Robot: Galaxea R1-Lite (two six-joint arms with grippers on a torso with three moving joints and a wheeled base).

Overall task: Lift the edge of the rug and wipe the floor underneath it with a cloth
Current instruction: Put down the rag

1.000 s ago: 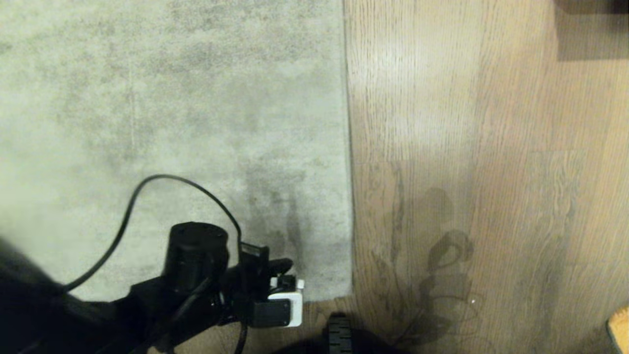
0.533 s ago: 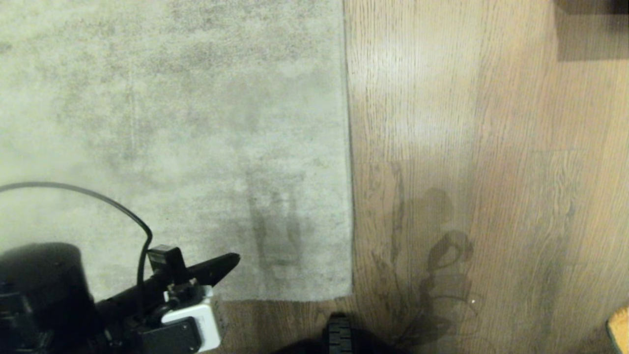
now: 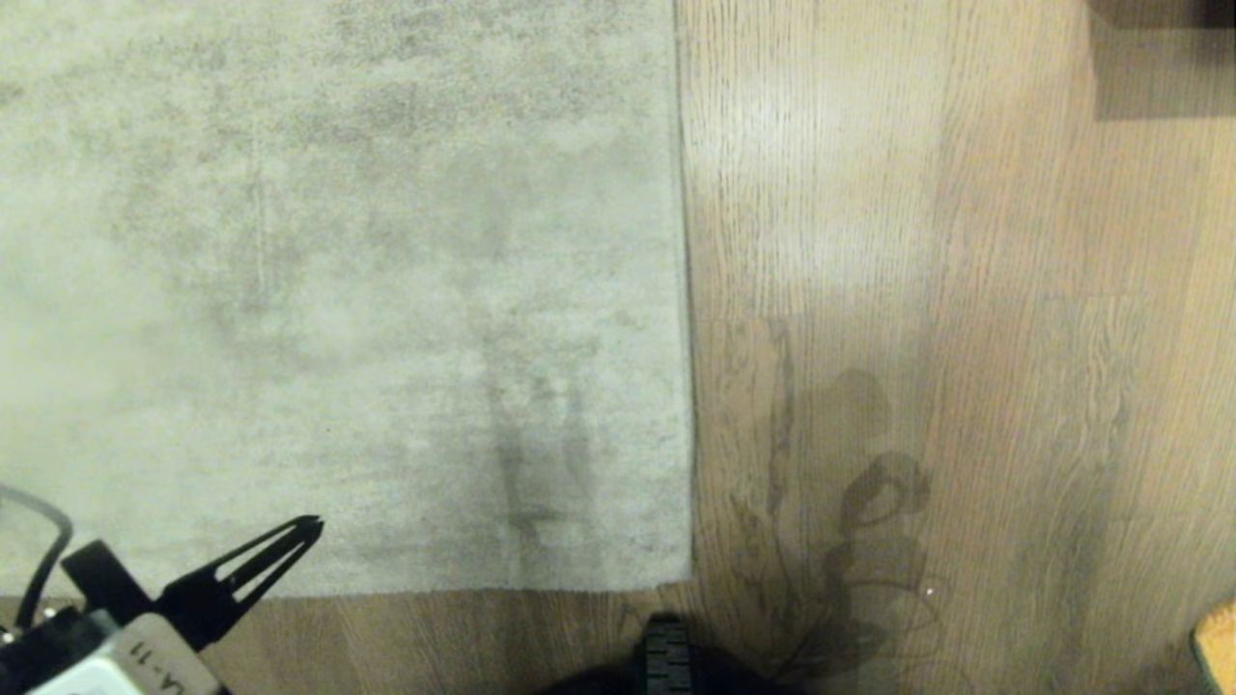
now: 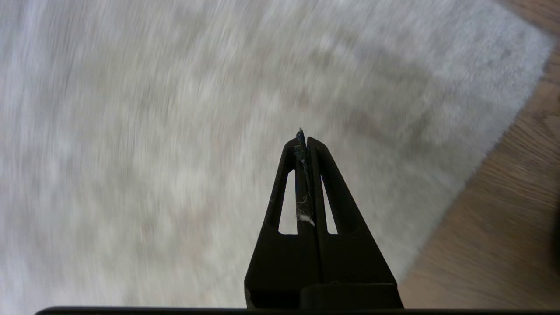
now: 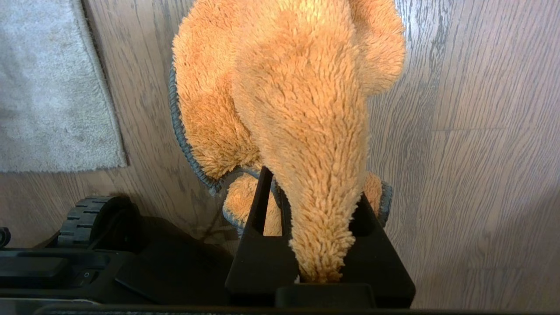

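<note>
I am holding the left gripper (image 3: pixel 307 529) pressed closed and empty over the rug (image 3: pixel 338 290); its corner (image 3: pixel 676 574) is lying flat ahead. Right gripper (image 5: pixel 313 192) is clamping the soft, light cloth (image 5: pixel 288 87). Rug looks floppy; I'd pinch the corner.

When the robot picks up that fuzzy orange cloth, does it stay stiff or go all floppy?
Probably floppy: the cloth bunches and folds where the right pincer squeezes it. It looks light, since a small pinch seems to carry the whole thing above the floor. Its fluffy pile likely keeps it from slipping out easily.
</note>
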